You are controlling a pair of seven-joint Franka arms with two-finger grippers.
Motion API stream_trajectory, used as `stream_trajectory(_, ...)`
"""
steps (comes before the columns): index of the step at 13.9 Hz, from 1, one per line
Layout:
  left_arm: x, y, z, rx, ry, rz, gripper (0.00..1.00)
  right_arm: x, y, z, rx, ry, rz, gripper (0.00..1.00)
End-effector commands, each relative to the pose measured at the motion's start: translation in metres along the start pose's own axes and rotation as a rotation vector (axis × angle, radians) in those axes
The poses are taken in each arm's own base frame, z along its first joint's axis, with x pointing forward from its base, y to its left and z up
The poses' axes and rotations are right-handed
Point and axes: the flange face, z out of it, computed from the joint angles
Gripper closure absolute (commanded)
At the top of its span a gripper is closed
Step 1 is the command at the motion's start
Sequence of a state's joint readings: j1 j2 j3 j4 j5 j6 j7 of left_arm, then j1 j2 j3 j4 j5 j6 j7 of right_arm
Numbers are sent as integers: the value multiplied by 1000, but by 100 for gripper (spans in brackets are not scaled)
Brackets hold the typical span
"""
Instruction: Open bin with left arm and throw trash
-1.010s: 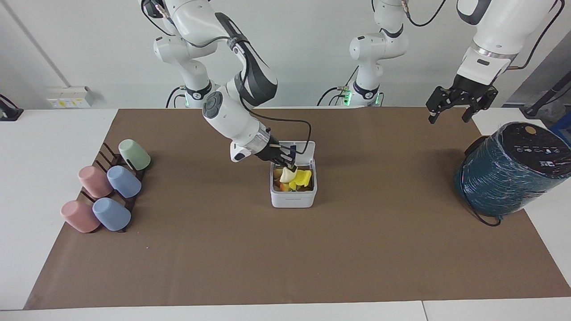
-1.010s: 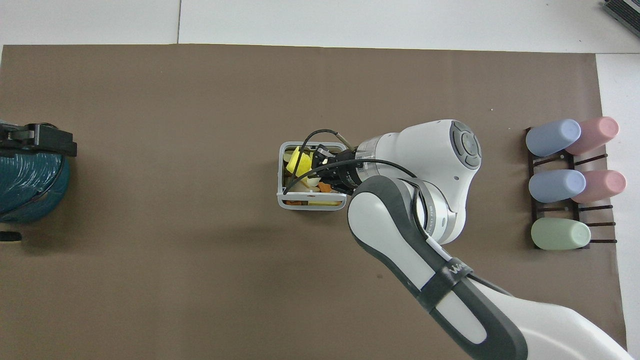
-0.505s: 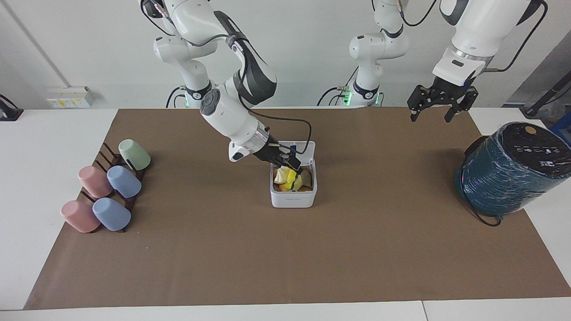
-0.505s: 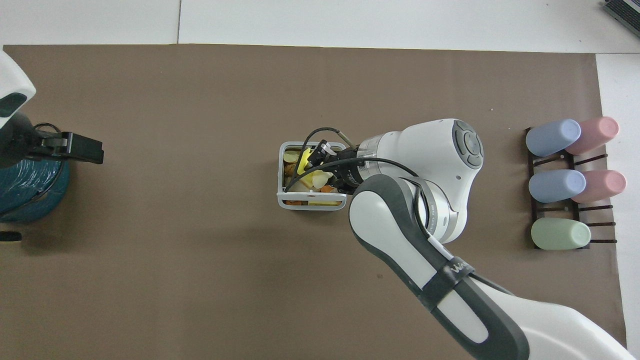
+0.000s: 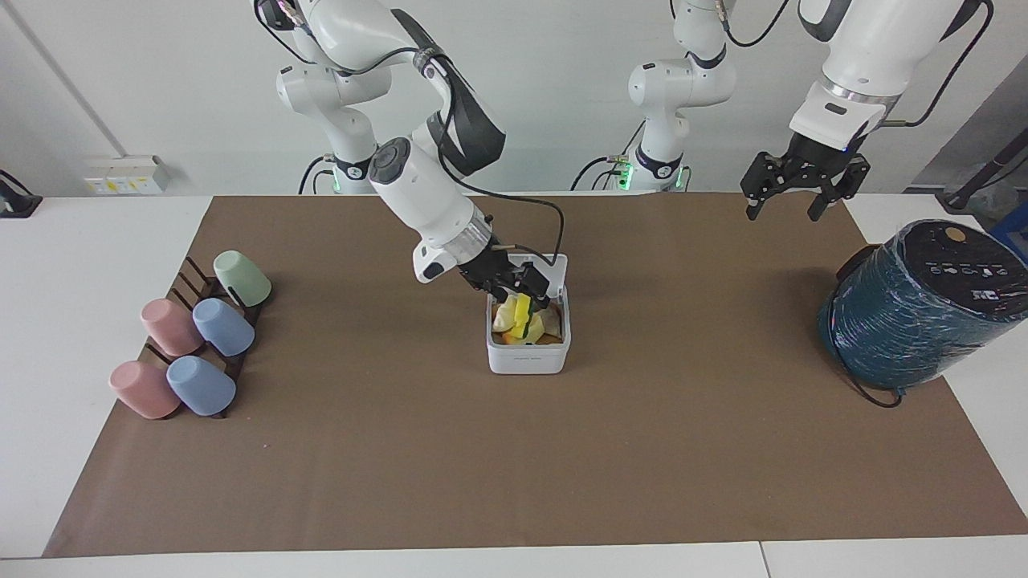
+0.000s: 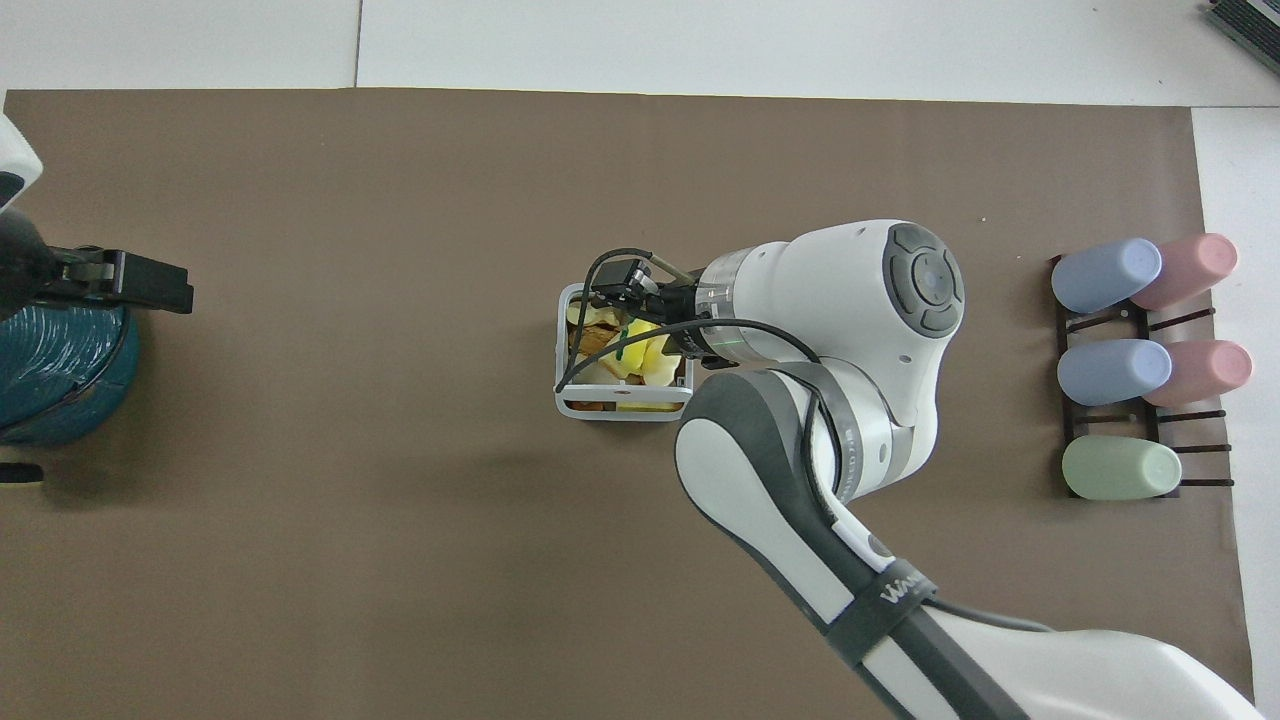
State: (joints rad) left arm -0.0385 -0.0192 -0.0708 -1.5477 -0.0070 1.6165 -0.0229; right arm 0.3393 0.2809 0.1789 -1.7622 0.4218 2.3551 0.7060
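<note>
Trash (image 5: 524,319) fills the open bin (image 5: 528,353) at the middle of the brown mat (image 5: 514,449), and the right gripper (image 5: 522,291) hangs directly over it, its tips at the bin's mouth. Its fingers are spread wide, though whether they hold anything cannot be told; a bright yellow scrap (image 5: 521,310) stands upright just under the tips, but contact is unclear. In the overhead view the right gripper (image 6: 622,300) covers the part of the bin (image 6: 572,400) that lies farther from the robots, with cream and yellow pieces (image 6: 640,352) showing beneath its cable. The lid (image 5: 550,269) stands tipped back on the side nearer the robots. A small grey mark sits on the bin's front wall, too small to read. On the right arm's dark band the letters "WA" can be made out in the overhead view; the rest is cut off.

The left gripper (image 5: 797,183) waits up in the air with its fingers spread and nothing between them, over the mat's edge toward the left arm's end of the table, well apart from the bin. Near it stands a big dark-teal wrapped cylinder (image 5: 915,309), with a row of white marks on its black top that cannot be read. At the right arm's end, five pastel cups (image 5: 197,341) lie on a dark rack (image 5: 201,289).
</note>
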Motion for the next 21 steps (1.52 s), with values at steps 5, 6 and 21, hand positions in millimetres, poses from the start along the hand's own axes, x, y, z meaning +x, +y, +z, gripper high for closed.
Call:
stream_trajectory(5,5,-4,-13,-7,-46,3,0,32,0,-96,-360,292,-292,0)
stream_trajectory(6,5,-5,-12,-4,-53,6,0,47,15,-120,-401,306,-336,0)
stream_trajectory(21,-14,-12,-7,-2,-115,-20,0,94,192,-351,-451,99,-210,0)
